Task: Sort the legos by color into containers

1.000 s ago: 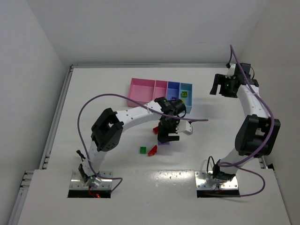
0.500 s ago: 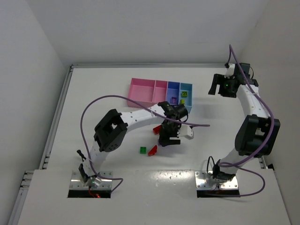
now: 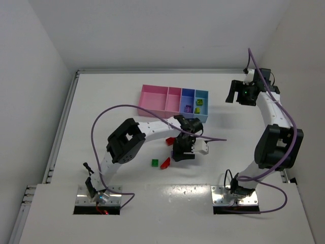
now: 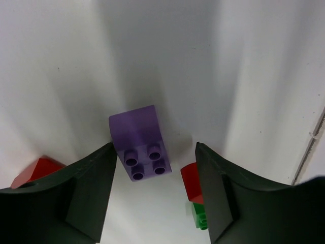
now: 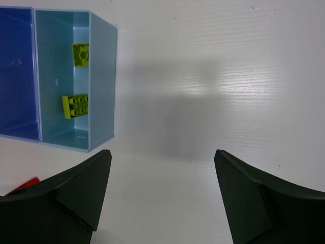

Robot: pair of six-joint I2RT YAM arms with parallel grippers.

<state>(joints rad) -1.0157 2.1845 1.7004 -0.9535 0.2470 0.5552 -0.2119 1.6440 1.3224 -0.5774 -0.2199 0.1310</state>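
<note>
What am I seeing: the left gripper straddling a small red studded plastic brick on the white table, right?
No: the studded plastic brick the left gripper straddles on the white table is purple, not red, as the left wrist view shows.

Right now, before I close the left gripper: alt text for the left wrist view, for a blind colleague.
A purple lego lies on the table between the open fingers of the left gripper, nearer one finger than the other. One red lego shows partly behind a finger; a second red lego and a green lego lie by the other finger.
</note>
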